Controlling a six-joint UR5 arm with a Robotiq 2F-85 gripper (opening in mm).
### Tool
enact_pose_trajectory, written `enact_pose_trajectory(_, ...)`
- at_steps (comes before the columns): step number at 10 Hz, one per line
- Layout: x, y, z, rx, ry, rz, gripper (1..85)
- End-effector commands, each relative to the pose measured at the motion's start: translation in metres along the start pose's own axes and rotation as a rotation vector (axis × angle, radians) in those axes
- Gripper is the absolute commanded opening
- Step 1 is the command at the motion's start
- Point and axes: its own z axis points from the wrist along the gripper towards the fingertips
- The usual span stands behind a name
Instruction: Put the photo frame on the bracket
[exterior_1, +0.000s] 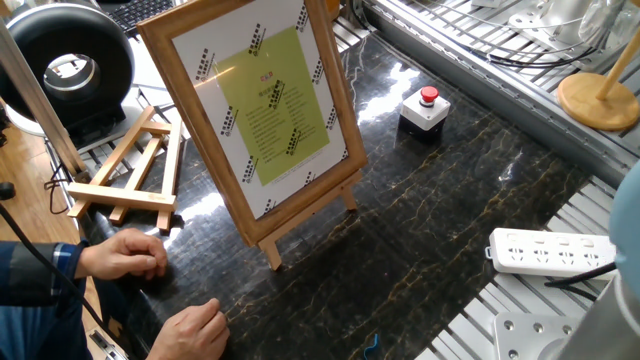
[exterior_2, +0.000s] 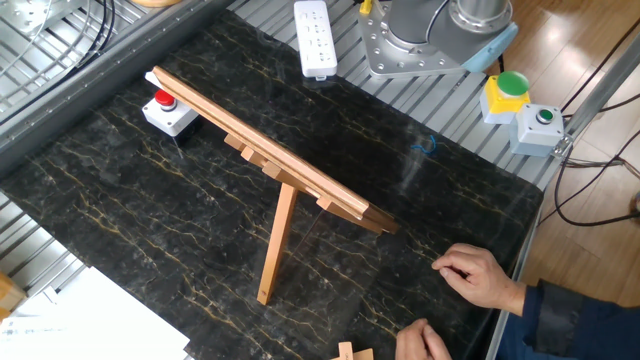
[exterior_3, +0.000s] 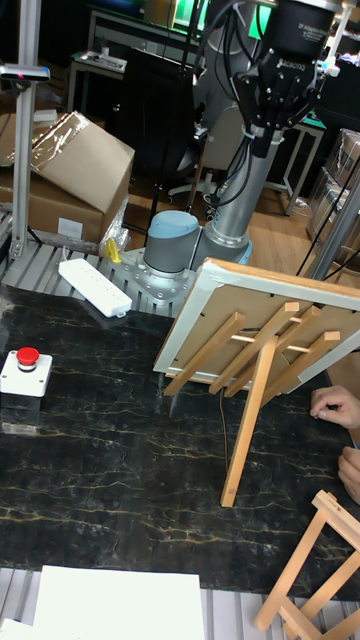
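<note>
The gripper (exterior_3: 272, 128) hangs high above the table in the tall fixed view, well clear of everything below it; its fingers are dark against a dark background, so I cannot tell whether they stand apart or together. Nothing is seen between them. The arm's grey base (exterior_3: 172, 250) sits at the far edge of the table, bolted to a metal plate.

Below and in front of the gripper, the photo frame (exterior_1: 255, 105) stands on the bracket (exterior_3: 255, 385), leaning back against its upright slats with its bottom edge on the ledge bar. The rear prop leg (exterior_2: 276, 243) reaches down to the black marble table (exterior_2: 180, 220). The frame's white sheet with the yellow-green panel faces the near left side in one fixed view.

A red push button on a white box (exterior_1: 423, 110) sits on the table to the right of the frame in that view. A white power strip (exterior_2: 315, 38) lies near the arm's base. A smaller wooden easel (exterior_1: 135, 170) lies flat at the left of the frame. Two human hands, one (exterior_1: 125, 254) and another (exterior_1: 192, 330), rest on the near table edge, apart from the bracket
</note>
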Motion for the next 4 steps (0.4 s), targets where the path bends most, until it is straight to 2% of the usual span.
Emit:
enact_pose_trajectory(1,0.0051,-0.0037,0.0029,0.002,0.007,0.023,1.0)
enact_pose_trajectory(4,0.0053,-0.0032,0.0052,-0.005,0.008,0.014,1.0)
